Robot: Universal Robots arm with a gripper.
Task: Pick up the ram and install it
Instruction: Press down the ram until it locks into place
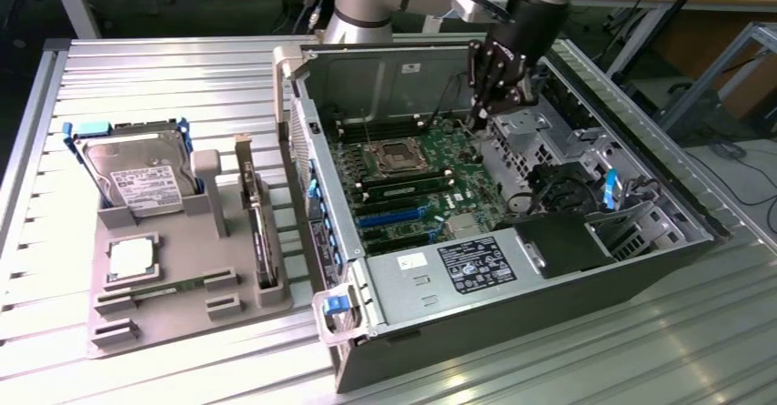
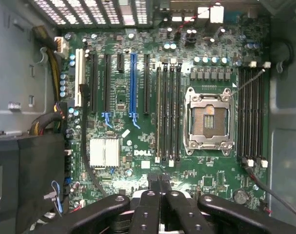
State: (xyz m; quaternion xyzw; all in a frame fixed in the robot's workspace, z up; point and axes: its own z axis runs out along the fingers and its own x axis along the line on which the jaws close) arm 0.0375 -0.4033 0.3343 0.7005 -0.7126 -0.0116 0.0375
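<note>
A long green ram stick (image 1: 407, 186) with black chips stands in a memory slot on the motherboard (image 1: 456, 207), just in front of the empty processor socket (image 1: 396, 156). My gripper (image 1: 482, 116) hangs inside the open computer case (image 1: 534, 268), above the board's far right part and well apart from the stick. In the wrist view the gripper (image 2: 160, 184) is shut, its black fingers (image 2: 153, 197) pressed together with nothing between them. Below it lie the memory slots (image 2: 168, 112) and the socket (image 2: 208, 121).
A grey tray (image 1: 182, 318) at the exterior view's left holds a hard drive (image 1: 140, 173), a square silver-topped processor (image 1: 131, 258) and an upright expansion card (image 1: 257, 232). A drive cage (image 1: 547, 136), cables and the case walls crowd the gripper. The case sits on a slatted metal table (image 1: 146, 77).
</note>
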